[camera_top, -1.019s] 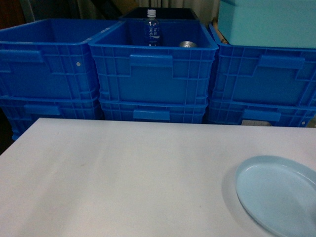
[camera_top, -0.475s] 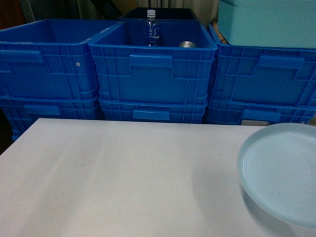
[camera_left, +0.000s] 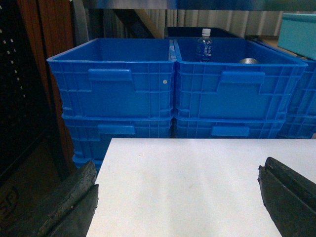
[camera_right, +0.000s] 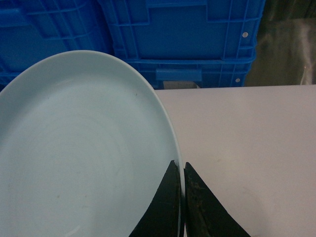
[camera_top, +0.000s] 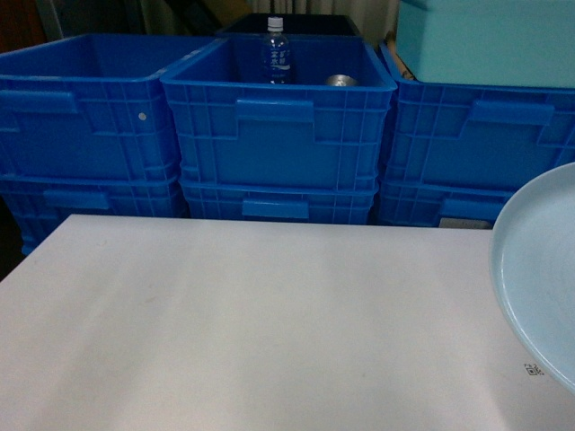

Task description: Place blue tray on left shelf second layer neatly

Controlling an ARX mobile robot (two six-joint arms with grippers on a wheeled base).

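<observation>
Now the right gripper point(camera_right: 180, 182) pinches the rim of the blue tray point(camera_right: 79, 153), lifted at three o'clock above the white table point(camera_top: 234, 323). Left gripper point(camera_left: 177, 197) gapes wide, holding nothing. The water bottle point(camera_top: 277, 52) label is unreadable.

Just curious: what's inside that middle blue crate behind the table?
Inside the middle blue crate: a water bottle and a silver can top. The crate's front wall hides anything lower.

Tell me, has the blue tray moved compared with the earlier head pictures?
Yes. The blue tray has gone up and to the right: earlier it lay low on the white table, now its top edge overlaps the blue crates, pinched by the right tool.
</observation>
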